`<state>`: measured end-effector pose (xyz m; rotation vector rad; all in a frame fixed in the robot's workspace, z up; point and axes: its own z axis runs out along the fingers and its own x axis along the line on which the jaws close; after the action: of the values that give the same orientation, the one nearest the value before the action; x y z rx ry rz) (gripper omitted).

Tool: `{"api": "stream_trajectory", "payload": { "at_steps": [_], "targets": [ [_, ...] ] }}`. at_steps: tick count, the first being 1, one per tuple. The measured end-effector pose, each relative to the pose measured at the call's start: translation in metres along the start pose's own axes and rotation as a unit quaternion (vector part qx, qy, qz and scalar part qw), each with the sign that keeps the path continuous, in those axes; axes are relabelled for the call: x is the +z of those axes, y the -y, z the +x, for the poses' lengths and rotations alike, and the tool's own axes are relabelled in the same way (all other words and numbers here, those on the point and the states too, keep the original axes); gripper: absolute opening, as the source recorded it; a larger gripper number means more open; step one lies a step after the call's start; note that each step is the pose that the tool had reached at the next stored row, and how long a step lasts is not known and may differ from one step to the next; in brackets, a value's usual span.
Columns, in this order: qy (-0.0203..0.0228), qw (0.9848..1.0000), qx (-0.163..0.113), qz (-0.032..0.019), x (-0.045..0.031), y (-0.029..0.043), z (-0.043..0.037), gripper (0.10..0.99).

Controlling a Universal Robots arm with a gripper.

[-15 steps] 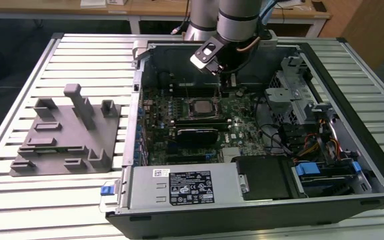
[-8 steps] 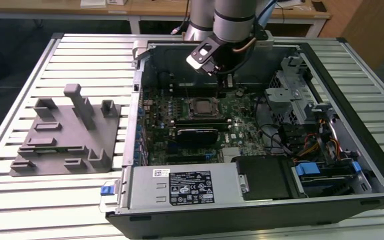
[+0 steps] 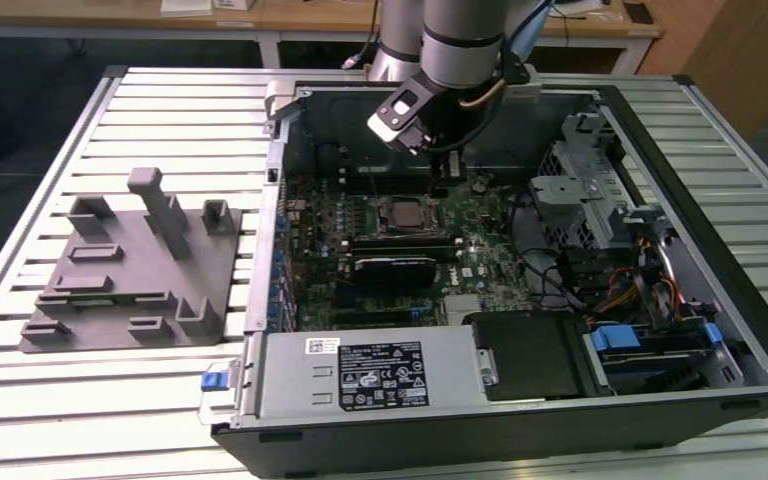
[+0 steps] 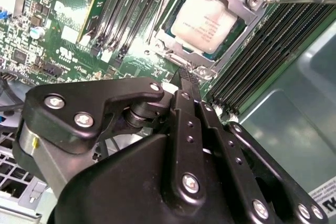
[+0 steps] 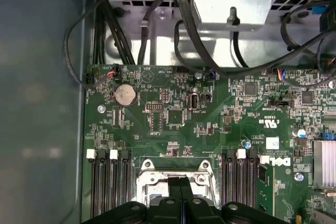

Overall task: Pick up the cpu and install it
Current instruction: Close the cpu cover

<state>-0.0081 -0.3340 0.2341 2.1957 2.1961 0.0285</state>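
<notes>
Arm (image 3: 462,45) angled down; claw (image 4: 187,75) closed, empty.

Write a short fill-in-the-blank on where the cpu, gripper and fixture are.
1. The cpu sits in the motherboard's ____.
2. The gripper, close above the cpu, holds nothing and is ____.
3. The grey fixture lies on the table at the exterior view's ____.
Missing words: socket; shut; left.

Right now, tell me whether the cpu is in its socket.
In: the cpu lies flat inside the socket frame on the motherboard.
</notes>
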Motion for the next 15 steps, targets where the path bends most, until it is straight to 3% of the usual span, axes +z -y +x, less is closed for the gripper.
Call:
{"api": "stream_trajectory", "payload": {
  "at_steps": [11,12,15],
  "targets": [
    [0.0001,1.0000,0.000,0.0000,0.0007,0.0102,0.0000,0.106],
    [0.0001,1.0000,0.000,0.0000,0.0014,0.0168,-0.0001,0.106],
    [0.0000,1.0000,0.000,0.0000,0.0026,0.0224,-0.0009,0.106]
  ]
}}
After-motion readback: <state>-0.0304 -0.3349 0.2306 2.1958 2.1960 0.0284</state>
